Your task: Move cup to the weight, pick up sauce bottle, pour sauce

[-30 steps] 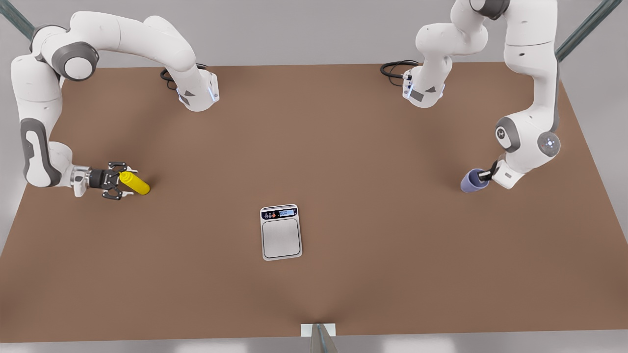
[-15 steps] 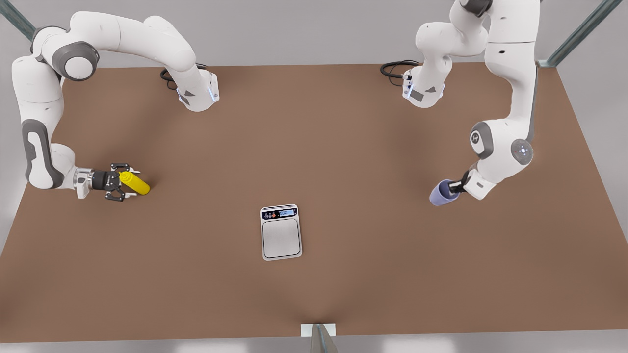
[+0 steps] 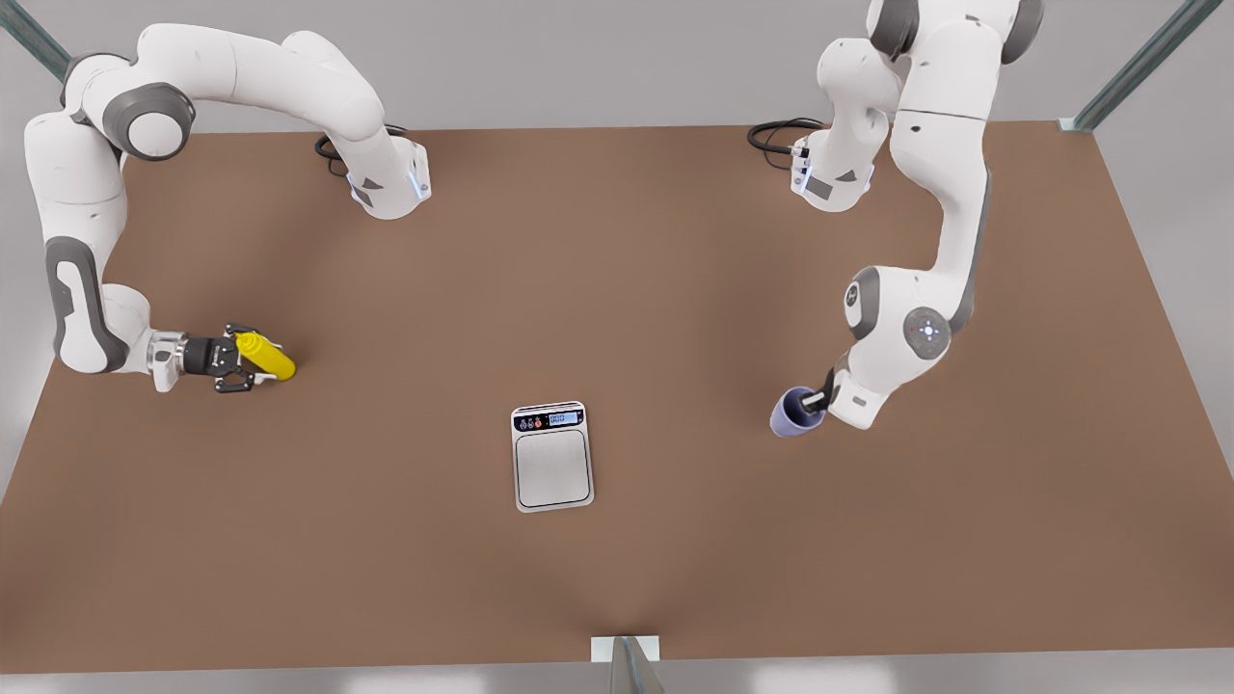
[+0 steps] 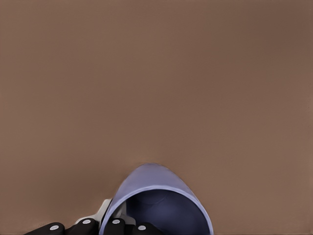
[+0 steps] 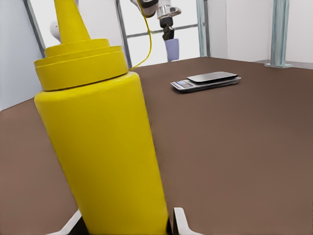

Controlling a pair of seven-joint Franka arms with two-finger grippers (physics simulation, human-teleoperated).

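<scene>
Two grippers engaged. Left gripper [image 3: 818, 402] pinches small lavender tapered cup [image 3: 794, 414], right of centre, short of flat silver scale [image 3: 552, 458]. Right gripper [image 3: 238, 361] fingers straddle yellow squeeze bottle [image 3: 264, 357], far left; grip firmness unclear.

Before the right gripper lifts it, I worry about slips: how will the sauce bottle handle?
The sauce bottle looks smooth and round, so it may slip or roll. Tall and narrow, it could tip easily. The right gripper sits around it.
</scene>
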